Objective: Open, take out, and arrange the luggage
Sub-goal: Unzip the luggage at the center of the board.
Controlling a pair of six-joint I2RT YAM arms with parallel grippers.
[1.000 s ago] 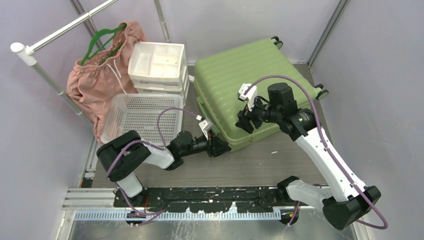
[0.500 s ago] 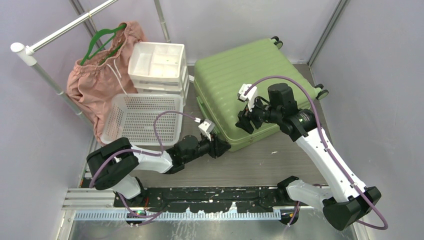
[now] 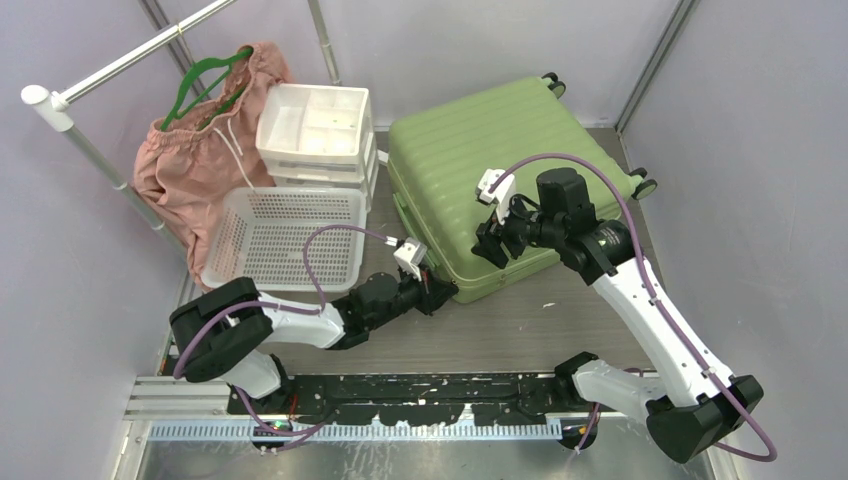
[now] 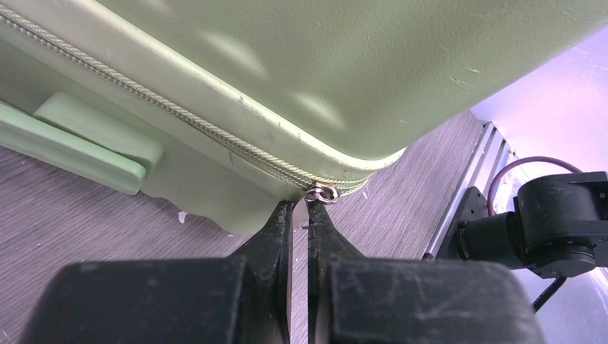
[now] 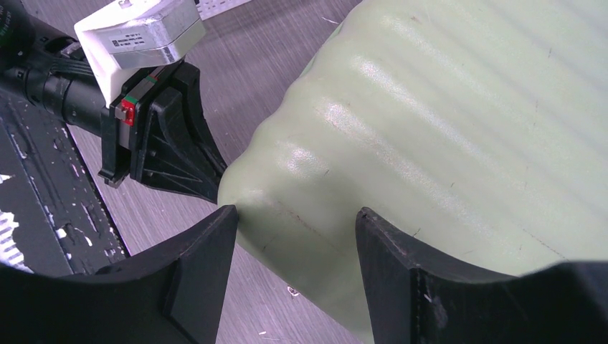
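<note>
The basket [image 3: 285,240] and drawer unit [image 3: 315,125] stand left of the luggage [image 3: 500,170]. My left tool [image 4: 300,211], arm low, pinches the zipper pull [image 4: 323,194] at its near corner; right tool [image 5: 294,222] hangs spread above.

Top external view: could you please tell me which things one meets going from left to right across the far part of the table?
pink garment → white drawer unit → light-green suitcase
</note>
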